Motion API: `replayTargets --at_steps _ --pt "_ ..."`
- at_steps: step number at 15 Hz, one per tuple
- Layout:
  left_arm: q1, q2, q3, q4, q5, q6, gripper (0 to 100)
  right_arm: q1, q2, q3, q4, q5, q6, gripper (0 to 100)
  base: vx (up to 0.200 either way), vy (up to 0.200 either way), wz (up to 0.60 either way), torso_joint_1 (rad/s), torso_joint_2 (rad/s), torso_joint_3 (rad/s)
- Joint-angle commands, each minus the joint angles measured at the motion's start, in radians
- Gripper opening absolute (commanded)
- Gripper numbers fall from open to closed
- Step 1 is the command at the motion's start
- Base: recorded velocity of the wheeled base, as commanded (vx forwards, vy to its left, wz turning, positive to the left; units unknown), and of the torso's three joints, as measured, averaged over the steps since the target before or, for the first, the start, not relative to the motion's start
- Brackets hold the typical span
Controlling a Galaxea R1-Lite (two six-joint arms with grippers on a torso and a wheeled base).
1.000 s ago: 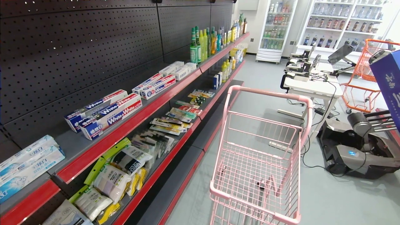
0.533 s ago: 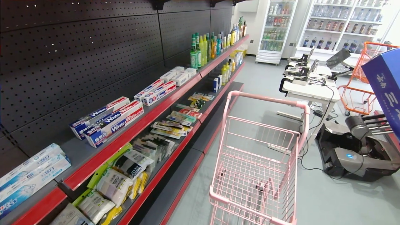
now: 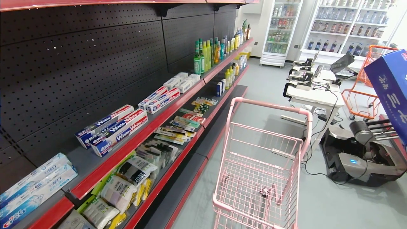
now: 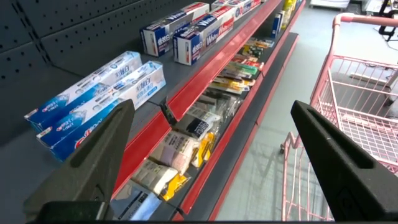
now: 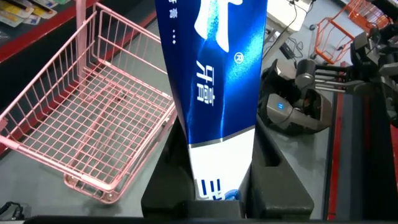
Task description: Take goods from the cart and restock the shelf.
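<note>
The pink wire cart (image 3: 270, 106) stands in the aisle beside the red-edged shelf (image 3: 127, 144). My right gripper (image 5: 214, 165) is shut on a tall blue and white box (image 5: 214, 68), held upright to the right of the cart (image 5: 81, 87); the box (image 3: 389, 86) is at the right edge of the head view. My left gripper (image 4: 211, 155) is open and holds nothing. It hangs over the aisle between the shelf and the cart (image 4: 354, 68). White-and-blue toothpaste boxes (image 3: 114, 127) and light blue ones (image 3: 35, 184) lie on the upper shelf.
Bagged goods (image 3: 117, 190) and flat packs (image 3: 178, 127) fill the lower shelf. Bottles (image 3: 206, 51) stand farther along. To the right are a white desk (image 3: 314, 92), an orange cart (image 3: 362, 82), a dark machine (image 3: 359, 156) with floor cables, and drink fridges (image 3: 279, 28) behind.
The head camera has risen, so the near shelf and cart slid down in the picture and a red top shelf edge came into view. The cart, the goods and the held box keep their places.
</note>
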Motion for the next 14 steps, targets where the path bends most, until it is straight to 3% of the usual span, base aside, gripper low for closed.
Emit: replayTargets --at_steps 1,3,14 --pt "0.000 0.001 0.000 -0.001 0.000 0.000 100 -0.002 0.011 0.009 -0.019 -0.004 -0.002 0 0.000 0.000 0.00 0.022 -0.09 -0.032" --pt "0.000 0.001 0.000 0.001 0.000 0.000 100 -0.003 0.009 0.009 -0.034 -0.004 -0.021 0 0.000 0.000 0.00 0.000 0.00 0.000" --pt "0.000 0.001 0.000 0.001 0.000 0.000 100 -0.002 0.011 0.013 -0.033 0.001 -0.024 0 0.000 0.000 0.60 0.007 0.00 -0.002"
